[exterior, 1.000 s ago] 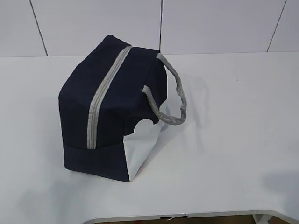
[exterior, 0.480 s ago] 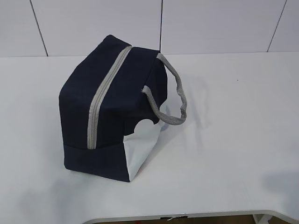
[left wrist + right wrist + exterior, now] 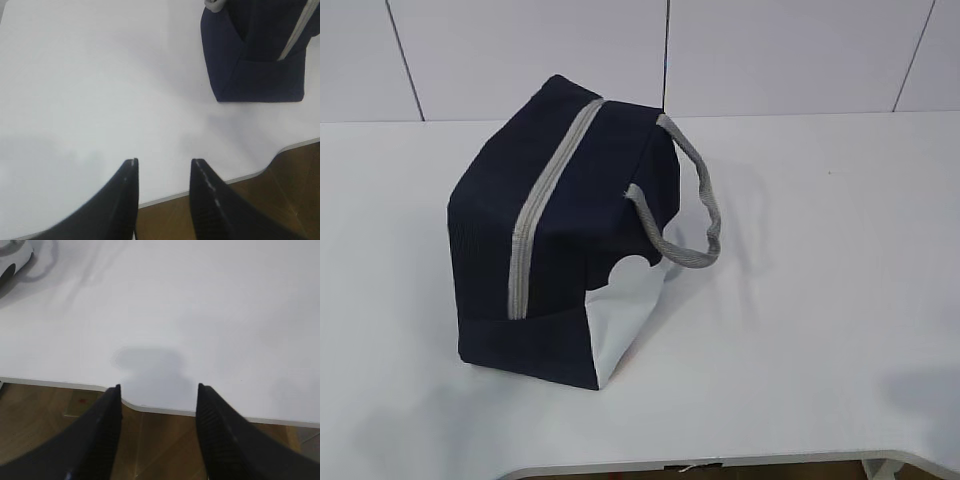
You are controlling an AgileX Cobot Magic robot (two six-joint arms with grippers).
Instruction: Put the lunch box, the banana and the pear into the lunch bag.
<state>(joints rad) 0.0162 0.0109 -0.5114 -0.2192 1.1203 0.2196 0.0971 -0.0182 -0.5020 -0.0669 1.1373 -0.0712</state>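
The navy lunch bag (image 3: 560,230) stands left of centre on the white table (image 3: 820,300), its grey zipper (image 3: 542,205) shut along the top and a grey handle (image 3: 695,215) hanging off its right side. The left wrist view catches the bag's corner (image 3: 255,55) at top right. My left gripper (image 3: 165,162) hovers open over the table's front edge, nothing between its fingers. My right gripper (image 3: 159,387) is open too, empty, above the front edge. Neither gripper appears in the exterior view. The lunch box, the banana and the pear are out of view.
The table's front edge (image 3: 720,465) has a rounded cut-out, with wooden floor (image 3: 160,440) below it. A white tiled wall (image 3: 770,50) stands behind the table. A bit of the bag's white panel and handle (image 3: 10,260) shows at top left in the right wrist view.
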